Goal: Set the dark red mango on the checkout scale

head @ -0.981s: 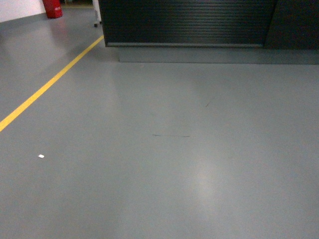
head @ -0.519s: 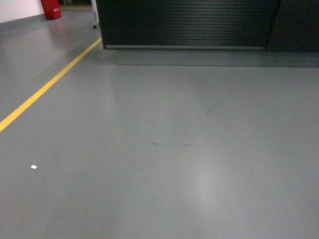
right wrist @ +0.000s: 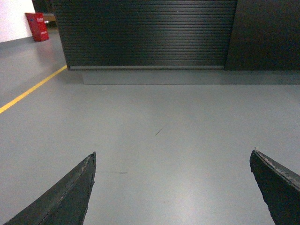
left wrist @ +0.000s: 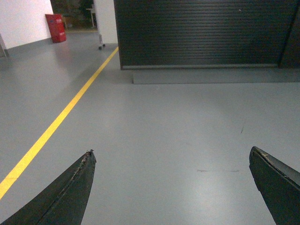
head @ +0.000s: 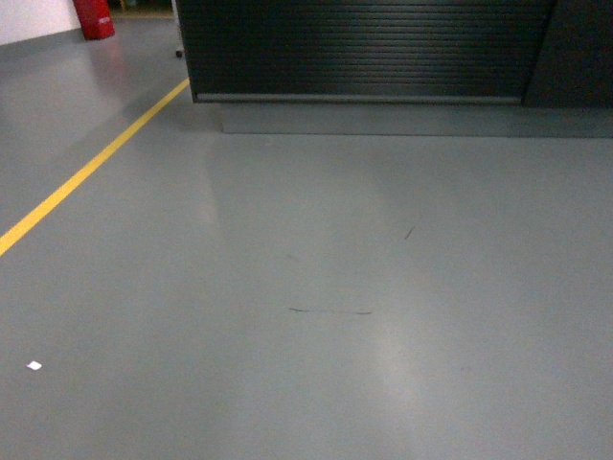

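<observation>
- Currently, you face the long black checkout counter with the horizontally ribbed front panel (head: pixel 359 48) across a stretch of bare grey floor (head: pixel 383 287); only its front shows, not the tabletop.
- The dark red mango and the white scale appear in no view. You cannot tell from here where either lies, nor which way the mango's long axis runs.
- The left gripper (left wrist: pixel 171 187) is spread wide, with nothing between its two dark fingertips (left wrist: pixel 79 183).
- The right gripper (right wrist: pixel 172 187) is likewise spread wide and carries nothing.
- Both grippers point straight at the ribbed panel, which lies well apart from them. In the left wrist view the panel sits to the right of centre; in the right wrist view it sits nearer the middle.
- A yellow floor line (head: pixel 91 168) runs diagonally on your left, towards a red container (head: pixel 94 17) by the white wall.
- Judgement: neither arm is yet nearer the fruit in any usable sense. Locate the mango first, then choose the arm on its side.
</observation>
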Robot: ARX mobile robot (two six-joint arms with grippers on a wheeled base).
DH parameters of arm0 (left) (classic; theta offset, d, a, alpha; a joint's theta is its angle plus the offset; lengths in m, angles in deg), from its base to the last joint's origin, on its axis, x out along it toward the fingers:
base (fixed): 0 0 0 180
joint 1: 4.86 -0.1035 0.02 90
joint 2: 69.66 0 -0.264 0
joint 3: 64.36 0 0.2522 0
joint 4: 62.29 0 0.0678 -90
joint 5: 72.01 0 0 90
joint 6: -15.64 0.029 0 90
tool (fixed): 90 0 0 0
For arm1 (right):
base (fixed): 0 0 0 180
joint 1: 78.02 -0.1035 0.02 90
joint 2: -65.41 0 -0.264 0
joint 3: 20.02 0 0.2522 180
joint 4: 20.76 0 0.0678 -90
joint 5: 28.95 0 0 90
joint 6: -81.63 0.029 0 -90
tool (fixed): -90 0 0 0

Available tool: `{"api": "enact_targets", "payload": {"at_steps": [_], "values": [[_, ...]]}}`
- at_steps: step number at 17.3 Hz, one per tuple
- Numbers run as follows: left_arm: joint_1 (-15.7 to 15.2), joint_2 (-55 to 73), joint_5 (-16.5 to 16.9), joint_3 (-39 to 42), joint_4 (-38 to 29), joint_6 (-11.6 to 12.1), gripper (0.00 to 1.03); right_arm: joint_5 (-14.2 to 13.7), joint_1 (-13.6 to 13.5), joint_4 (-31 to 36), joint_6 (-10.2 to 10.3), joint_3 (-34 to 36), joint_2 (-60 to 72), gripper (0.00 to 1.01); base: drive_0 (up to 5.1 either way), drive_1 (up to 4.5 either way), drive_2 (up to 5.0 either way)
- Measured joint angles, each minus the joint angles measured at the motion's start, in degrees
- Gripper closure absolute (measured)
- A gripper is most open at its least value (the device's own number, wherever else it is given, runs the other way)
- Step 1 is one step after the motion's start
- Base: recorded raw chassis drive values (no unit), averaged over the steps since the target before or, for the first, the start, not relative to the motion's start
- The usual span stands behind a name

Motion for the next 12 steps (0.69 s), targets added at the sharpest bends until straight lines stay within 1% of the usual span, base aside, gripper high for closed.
{"api": "enact_targets", "payload": {"at_steps": [12], "values": [[0.0,0.0,0.0,0.0,0.2,0.0,0.05,0.1,0.0,0.0,0.0,0.0,0.0,0.03,0.0,4.32,-4.3]]}}
